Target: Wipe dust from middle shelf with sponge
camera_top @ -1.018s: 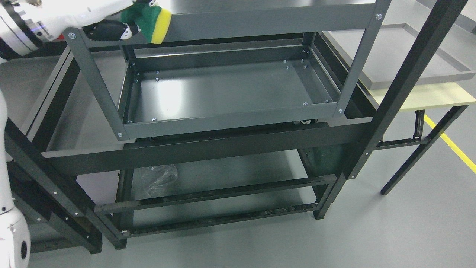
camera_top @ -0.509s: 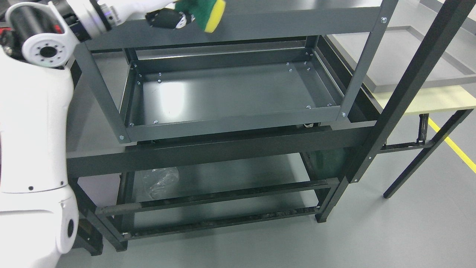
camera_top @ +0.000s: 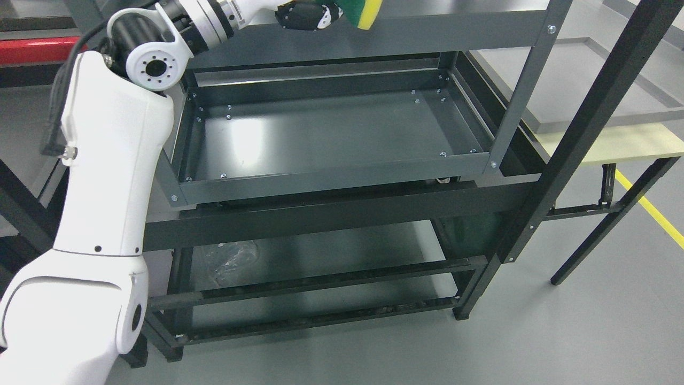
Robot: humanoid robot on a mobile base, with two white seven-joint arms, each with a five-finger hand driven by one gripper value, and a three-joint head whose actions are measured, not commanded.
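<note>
Left robot hand [camera_top: 307, 15] is clamped on the sponge [camera_top: 363, 10] up by the top rail; the middle shelf [camera_top: 331, 133] sits below it, long side running left-right.

Sponge [camera_top: 359, 7] green w/ yellow; shelf [camera_top: 331, 133] dk grey; arm [camera_top: 107, 176] white.

The sponge [camera_top: 363, 9] is cut off by the top edge, so only its lower yellow and green corner shows. The left hand [camera_top: 307, 15] is likewise cropped there, and its fingers are mostly out of sight. The top shelf [camera_top: 427, 27] runs out of the picture. On the bottom shelf [camera_top: 342, 251], a crumpled clear wrapper [camera_top: 230, 259], perhaps plastic film, is half hidden behind a crossbar [camera_top: 320, 208].
</note>
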